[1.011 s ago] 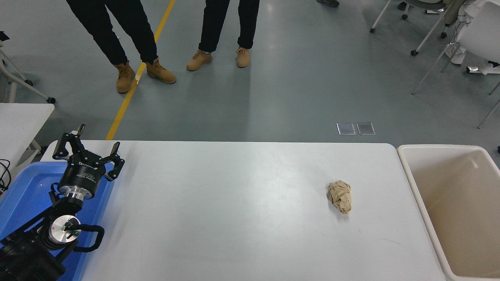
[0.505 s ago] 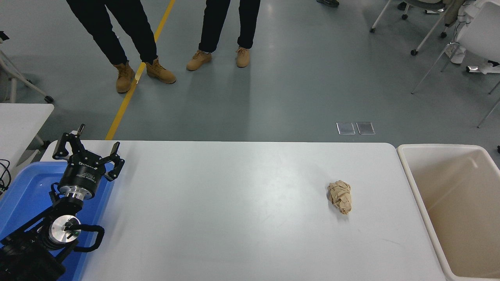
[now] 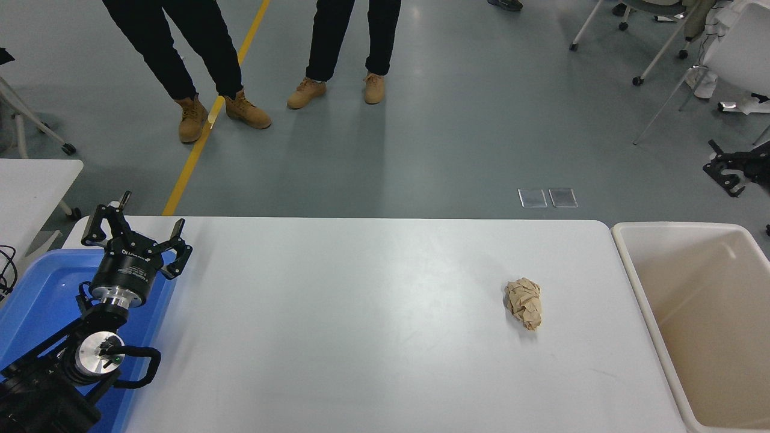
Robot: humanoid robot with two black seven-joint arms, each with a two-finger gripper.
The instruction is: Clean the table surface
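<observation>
Filling the lower middle of the head view, broad and white: the table surface [image 3: 337, 325], bare but for one crumpled ball of brown paper [image 3: 523, 302] lying toward its right end, near the beige bin [image 3: 686, 385] set just past that edge and so, by all appearances, placed to be lifted and dropped in. Parked at the lower left over the blue tray [image 3: 36, 288]: the left gripper [image 3: 135, 231], fingers spread wide and holding nothing, well apart from the paper. Newly in view at the right edge, above the bin and over the floor: the right gripper [image 3: 731, 171], absent half a second ago, apparently spread though too little of it visible to be sure, probably the start of a reach toward the paper. Unmoved since then: paper, bin, tray and left arm. Beyond the far edge: two people [image 3: 198, 60] standing on the grey floor, only legs and tan boots visible.
</observation>
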